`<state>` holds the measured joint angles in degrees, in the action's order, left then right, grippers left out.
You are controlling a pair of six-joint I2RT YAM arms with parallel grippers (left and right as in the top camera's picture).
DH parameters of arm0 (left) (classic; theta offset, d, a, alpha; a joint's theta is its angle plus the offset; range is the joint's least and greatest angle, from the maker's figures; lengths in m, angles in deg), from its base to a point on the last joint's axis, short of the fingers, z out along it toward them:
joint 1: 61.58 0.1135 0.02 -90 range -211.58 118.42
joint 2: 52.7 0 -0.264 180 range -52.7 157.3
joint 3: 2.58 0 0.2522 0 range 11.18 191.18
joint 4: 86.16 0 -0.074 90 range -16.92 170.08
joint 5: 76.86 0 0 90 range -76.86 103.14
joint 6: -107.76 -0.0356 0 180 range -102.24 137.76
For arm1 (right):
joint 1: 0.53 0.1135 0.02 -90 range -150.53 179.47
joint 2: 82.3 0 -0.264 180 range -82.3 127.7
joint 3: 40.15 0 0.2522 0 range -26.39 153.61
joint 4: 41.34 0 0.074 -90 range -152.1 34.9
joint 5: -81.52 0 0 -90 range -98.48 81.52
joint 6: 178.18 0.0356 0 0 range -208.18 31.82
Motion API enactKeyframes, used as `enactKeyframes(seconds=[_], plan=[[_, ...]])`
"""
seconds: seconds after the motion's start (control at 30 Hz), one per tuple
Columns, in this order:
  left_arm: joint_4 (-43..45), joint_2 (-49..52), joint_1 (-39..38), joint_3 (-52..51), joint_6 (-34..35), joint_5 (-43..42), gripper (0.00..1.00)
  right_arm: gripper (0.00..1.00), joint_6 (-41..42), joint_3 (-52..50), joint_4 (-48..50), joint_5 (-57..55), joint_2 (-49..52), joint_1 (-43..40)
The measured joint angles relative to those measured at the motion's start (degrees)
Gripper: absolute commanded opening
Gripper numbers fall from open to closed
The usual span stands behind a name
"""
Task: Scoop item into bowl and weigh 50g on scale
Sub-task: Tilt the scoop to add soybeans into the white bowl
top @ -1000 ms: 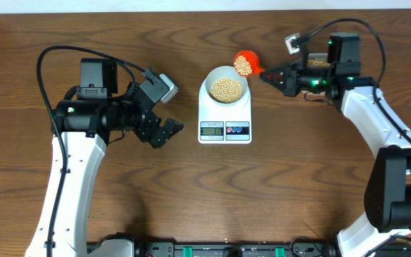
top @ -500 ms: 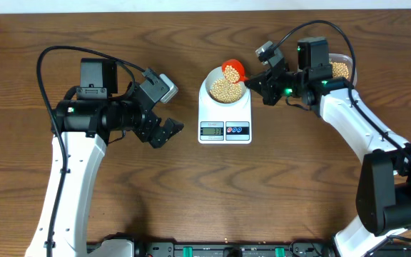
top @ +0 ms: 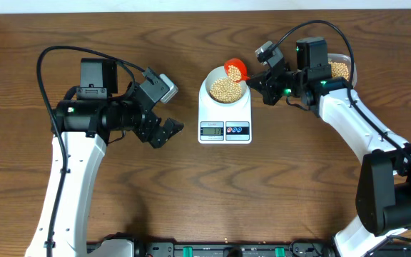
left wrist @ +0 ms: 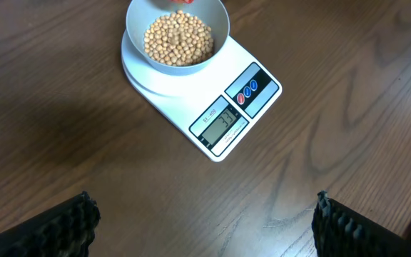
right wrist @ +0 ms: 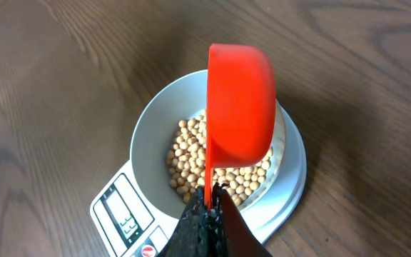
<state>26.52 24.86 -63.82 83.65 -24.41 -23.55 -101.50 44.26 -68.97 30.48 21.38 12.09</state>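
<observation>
Right claw (right wrist: 209,205): closed tight on the thin handle of the red measuring scoop (right wrist: 241,107). The right arm reaches in from the far right side of the table (top: 298,178), forearm low and pointed at the scale. The scoop is tilted slightly over the far rim of the pale bowl (left wrist: 221,39), mouth still facing up. There are tan soybeans in the scoop.

The bowl sits on the platform of the white digital scale (left wrist: 227,100) and holds a layer of tan soybeans (left wrist: 178,39). The grey display (left wrist: 220,120) is lit; its digits look like 33, though they are small.

Left claw (top: 166,133): spread wide, holding nothing, hanging above bare wood just left of the scale, elbow bent.

A clear tub (top: 342,69) with more beans lies behind the right arm, mostly hidden by it.
</observation>
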Motion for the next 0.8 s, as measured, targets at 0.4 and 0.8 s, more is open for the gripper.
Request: enactKeyframes(seconds=[0.4, 0.8], plan=[[0.0, 0.0, 0.0, 0.0, 0.0, 0.0, 0.98, 0.01, -1.1, 0.0, 0.0, 0.0, 0.0, 0.0], [0.0, 0.0, 0.0, 0.0, 0.0, 0.0, 0.98, 0.01, -2.2, 0.0, 0.0, 0.0, 0.0, 0.0]])
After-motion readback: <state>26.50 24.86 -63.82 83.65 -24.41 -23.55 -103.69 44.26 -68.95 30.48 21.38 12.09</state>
